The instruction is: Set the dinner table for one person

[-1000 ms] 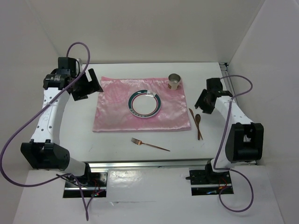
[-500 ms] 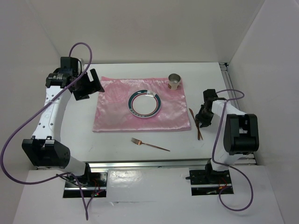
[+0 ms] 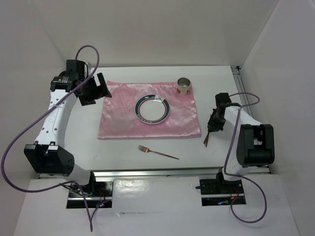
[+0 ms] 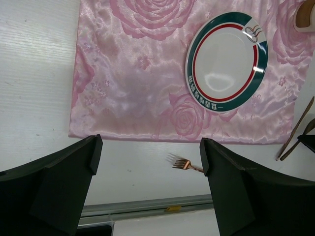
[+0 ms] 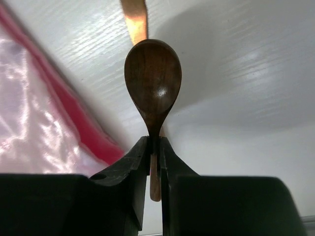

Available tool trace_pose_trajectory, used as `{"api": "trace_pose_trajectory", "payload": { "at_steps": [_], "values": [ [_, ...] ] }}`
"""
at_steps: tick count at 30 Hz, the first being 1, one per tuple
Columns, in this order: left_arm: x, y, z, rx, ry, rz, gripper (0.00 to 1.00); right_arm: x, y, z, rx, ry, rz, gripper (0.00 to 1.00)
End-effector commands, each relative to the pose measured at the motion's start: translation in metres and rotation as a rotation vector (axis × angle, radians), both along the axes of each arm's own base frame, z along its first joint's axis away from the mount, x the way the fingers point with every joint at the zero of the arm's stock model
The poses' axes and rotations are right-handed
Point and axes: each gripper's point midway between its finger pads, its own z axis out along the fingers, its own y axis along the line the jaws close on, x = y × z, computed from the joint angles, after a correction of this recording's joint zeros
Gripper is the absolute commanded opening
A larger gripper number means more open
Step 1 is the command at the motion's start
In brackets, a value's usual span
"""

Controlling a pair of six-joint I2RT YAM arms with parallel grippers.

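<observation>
- dinner table (image 3: pixel 123 147): white tabletop filling the floor of the white-walled booth, just ahead of both arm bases. Metal rails run along its near and right edges. Everything below sits on or over it.
- pink cloth (image 3: pixel 118 120): shiny satin with a rose pattern, lying flat in the middle of the table. Its near edge is slightly wavy.
- left gripper (image 3: pixel 93 89): hangs above the cloth's far left corner. In the left wrist view its fingers (image 4: pixel 64 182) stand wide apart with nothing between them.
- right gripper (image 3: pixel 214 127): down at the table just beside the cloth's right edge. The right wrist view shows the jaws pressed together on the neck of the spoon.
- plate (image 3: pixel 153 109): white with a green band and a thin red inner ring. It lies flat on the cloth near its middle, a little toward the far side, and is bare.
- cup (image 3: pixel 183 86): metallic, upright on the cloth's far right corner, well apart from the plate.
- fork (image 3: pixel 157 152): copper-coloured, on bare table just near of the cloth and not touching it. Tines point left.
- spoon (image 5: pixel 153 78): dark brown wood, bowl sticking out past the fingertips. I cannot tell whether the bowl is clear of the table.
- copper strip (image 5: pixel 135 19): a flat piece of cutlery on the table beyond the spoon's bowl, mostly hidden behind it. I cannot tell what kind.
</observation>
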Motion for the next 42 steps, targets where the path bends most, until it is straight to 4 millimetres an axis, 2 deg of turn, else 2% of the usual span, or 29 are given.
{"api": "trace_pose_trajectory", "payload": {
  "at_steps": [1,5,9,11,12,14,15,16,17,18,19,23,24,26,30,31,32,33,34,36,37,38,40,41,42],
  "values": [
    [0.01,-0.002,0.014,0.007,-0.05,-0.019,1.0,0.015,-0.004,0.038,-0.025,-0.111,-0.012,0.02],
    [0.012,-0.005,0.014,0.006,-0.05,-0.028,1.0,0.033,0.011,0.066,-0.025,-0.193,0.024,0.01],
    [0.01,-0.005,0.013,0.006,-0.041,-0.028,1.0,0.047,0.033,0.065,-0.03,-0.182,0.067,0.01],
    [0.01,-0.005,0.013,0.006,-0.041,-0.028,1.0,0.053,0.057,0.061,0.006,-0.178,0.129,0.0],
    [0.01,-0.005,0.013,0.006,-0.041,-0.028,1.0,0.066,0.07,0.068,0.029,-0.217,0.165,0.0],
    [0.01,-0.005,0.013,0.006,-0.041,-0.028,1.0,0.075,0.092,0.067,0.063,-0.218,0.225,0.0],
    [0.01,-0.005,0.013,0.006,-0.041,-0.028,1.0,0.077,0.107,0.054,0.054,-0.185,0.262,0.0],
    [0.01,-0.005,0.013,0.006,-0.041,-0.028,1.0,0.09,0.117,0.061,0.059,-0.209,0.279,0.0],
    [0.01,-0.005,0.013,0.006,-0.041,-0.028,1.0,0.095,0.121,0.057,0.041,-0.205,0.297,0.0],
    [0.011,-0.004,0.012,0.014,-0.041,-0.023,1.0,0.096,0.13,0.04,0.037,-0.159,0.317,0.0],
    [0.009,-0.004,0.011,0.014,-0.032,-0.023,1.0,0.108,0.134,0.044,0.034,-0.179,0.33,0.0],
    [0.008,0.0,0.013,0.028,-0.032,-0.011,1.0,0.122,0.155,0.025,0.029,-0.153,0.378,0.0],
    [0.008,0.001,0.013,0.035,-0.032,-0.006,1.0,0.123,0.16,0.013,0.026,-0.129,0.389,0.02],
    [0.008,0.001,0.013,0.036,-0.032,-0.006,1.0,0.129,0.167,0.011,0.027,-0.133,0.398,0.07],
    [0.006,0.002,0.012,0.041,-0.024,-0.013,1.0,0.132,0.168,0.009,0.007,-0.123,0.391,0.27],
    [0.006,0.002,0.012,0.041,-0.024,-0.013,1.0,0.133,0.167,0.015,-0.002,-0.138,0.386,0.38],
    [0.007,0.002,0.015,0.041,-0.033,-0.013,1.0,0.133,0.165,0.019,-0.01,-0.143,0.383,0.45],
    [0.007,0.002,0.015,0.041,-0.033,-0.013,1.0,0.135,0.161,0.026,-0.029,-0.162,0.373,0.45],
    [0.007,0.002,0.015,0.041,-0.033,-0.013,1.0,0.134,0.152,0.038,-0.036,-0.177,0.343,0.46],
    [0.007,0.002,0.015,0.041,-0.033,-0.013,1.0,0.126,0.135,0.044,-0.049,-0.181,0.301,0.46],
    [0.007,0.002,0.015,0.041,-0.033,-0.013,1.0,0.126,0.116,0.064,-0.041,-0.219,0.248,0.46],
    [0.007,0.002,0.015,0.041,-0.033,-0.013,1.0,0.111,0.104,0.055,-0.034,-0.19,0.217,0.46],
    [0.007,0.002,0.015,0.041,-0.033,-0.013,1.0,0.1,0.08,0.06,-0.033,-0.2,0.159,0.46],
    [0.007,0.002,0.015,0.041,-0.033,-0.013,1.0,0.094,0.059,0.074,-0.034,-0.232,0.108,0.46],
    [0.006,0.002,0.012,0.041,-0.024,-0.013,1.0,0.078,0.045,0.062,-0.049,-0.201,0.081,0.46]
  ]
}}
